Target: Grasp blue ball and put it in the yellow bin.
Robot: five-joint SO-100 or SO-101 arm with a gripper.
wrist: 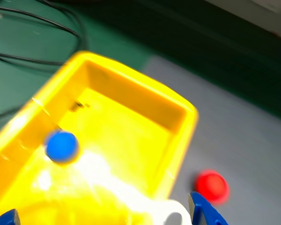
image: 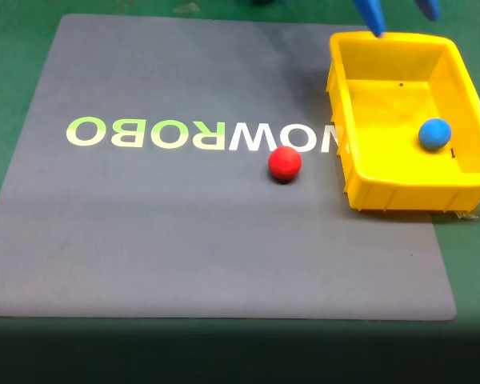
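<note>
The blue ball [image: 435, 134] [wrist: 61, 146] lies inside the yellow bin [image: 342, 96] [wrist: 178, 140], near its right wall in the fixed view. My blue gripper [image: 404, 18] [wrist: 105, 216] hangs above the bin's far edge, open, with nothing between its fingers. In the wrist view its two blue fingertips [wrist: 203, 212] stand far apart at the bottom edge, over the bin.
A red ball [image: 285, 163] [wrist: 211, 185] rests on the grey mat [image: 144, 224] just left of the bin in the fixed view. The mat bears "NOWROBO" lettering [image: 200, 134]. Black cables [wrist: 23, 18] run over the green table beyond the bin.
</note>
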